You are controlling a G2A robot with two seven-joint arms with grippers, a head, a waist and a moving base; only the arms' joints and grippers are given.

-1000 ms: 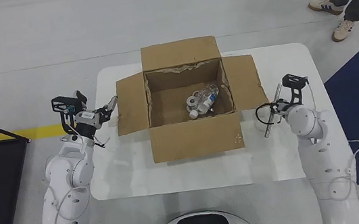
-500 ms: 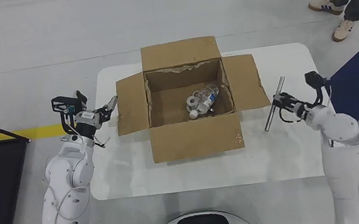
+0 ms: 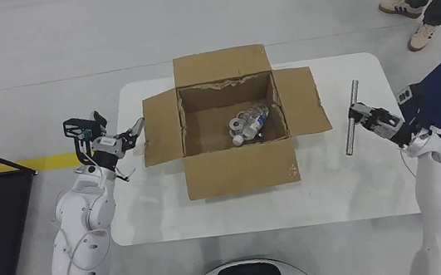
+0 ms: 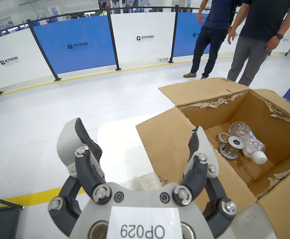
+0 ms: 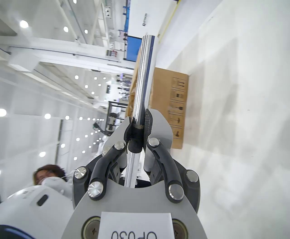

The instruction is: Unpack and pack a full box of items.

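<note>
Clamping a shiny metal rod (image 3: pixel 350 120) near its middle, the right gripper (image 3: pixel 360 113) holds it over the right side of the white table (image 3: pixel 164 220), apart from the cardboard box (image 3: pixel 238 173). A mid-length grip probably keeps the rod balanced for setting down. In the right wrist view the gripper (image 5: pixel 138 120) has its jaws pressed tight on the rod (image 5: pixel 142 74).

At centre frame the box stands with its flaps folded outward, leaving the opening reachable. On its floor, toward the right, a clear plastic bottle (image 3: pixel 257 118) lies on its side against a flanged metal fitting (image 3: pixel 240 126). So packing looks unfinished.

At left frame the left gripper (image 3: pixel 132 135) hangs just beside the box's left flap, jaws spread and empty, seemingly placed to reach in.
</note>
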